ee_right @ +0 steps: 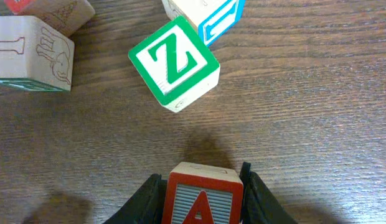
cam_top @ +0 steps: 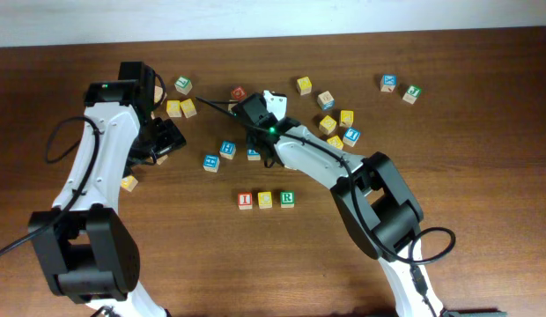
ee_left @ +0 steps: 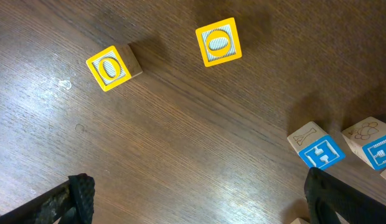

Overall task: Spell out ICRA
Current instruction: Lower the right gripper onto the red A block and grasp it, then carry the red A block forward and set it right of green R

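Your right pincer (ee_right: 202, 208) was clenched on the red A block (ee_right: 202, 190), one finger flat against each side face. That left the letter facing up and the block square for setting down. Your left pincer (ee_left: 199, 199) was released, its fingers spread wide with nothing between them. I judged it was simply parked out of the way, hovering over loose blocks the word did not need.

Under both of them the table (cam_top: 484, 176) carried the whole scatter. The largest thing that mattered was the row (cam_top: 265, 200) already laid. It held a red I block (cam_top: 246, 201), a yellow block (cam_top: 265, 202) I took for C though its letter was too small to read, and a green R block (cam_top: 287, 199), set side by side. From the right pincer that row lay back toward the arm's own base, out of the wrist camera's sight. The free place for A was just beside R, on the side away from the yellow block. So you had three letters down and the last one in hand.

Ahead of the right pincer a green Z block (ee_right: 174, 62) sat skewed, near the held A but apart from it. Beyond it was a blue-lettered block (ee_right: 208, 15), touching or nearly so; I could not tell which. Ahead of the left pincer were two yellow O blocks (ee_left: 110, 67), well apart from each other.
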You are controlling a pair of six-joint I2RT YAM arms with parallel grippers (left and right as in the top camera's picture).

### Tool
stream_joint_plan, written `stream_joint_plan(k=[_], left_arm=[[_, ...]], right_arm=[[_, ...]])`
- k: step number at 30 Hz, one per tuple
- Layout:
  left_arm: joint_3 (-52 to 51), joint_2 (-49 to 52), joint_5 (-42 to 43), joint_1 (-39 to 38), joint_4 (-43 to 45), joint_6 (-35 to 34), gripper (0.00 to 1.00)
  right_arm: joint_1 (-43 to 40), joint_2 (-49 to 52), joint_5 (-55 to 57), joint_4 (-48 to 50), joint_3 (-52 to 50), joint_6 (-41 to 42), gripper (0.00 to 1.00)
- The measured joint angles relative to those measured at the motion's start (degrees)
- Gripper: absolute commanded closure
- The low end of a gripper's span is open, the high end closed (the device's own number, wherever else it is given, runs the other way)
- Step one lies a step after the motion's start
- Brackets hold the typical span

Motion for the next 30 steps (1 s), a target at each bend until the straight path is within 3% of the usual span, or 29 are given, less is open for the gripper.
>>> stream_joint_plan(k=[5,13,20,24,28,30], left_arm=[[0.0,0.0,0.0,0.0,0.0,0.0,0.01],[0.0,0.0,0.0,0.0,0.0,0.0,0.01],[0.0,0.0,0.0,0.0,-0.1,0.0,0.01],[0.0,0.0,0.0,0.0,0.0,0.0,0.01],[0.0,0.0,0.0,0.0,0.0,0.0,0.01],[0.0,0.0,0.0,0.0,0.0,0.0,0.01]], right_arm=[[-0.1,-7.9,-0.2,-5.3,0.0,-3.3,0.73],[-4.1,-36.9,0.1,-34.8,1.0,-6.0,0.73],[-5.1,-46.7,-2.4,-50.4,1.0,-6.5,0.72],[-8.8,-46.7,-3.4,-50.0,-4.0,-8.6,0.72],[-17.5,-46.9,-14.7,-36.5,-16.9,-17.5,0.72],[-17.8,-46.3,-20.7,-29.9,-24.3,-21.3,0.72]])
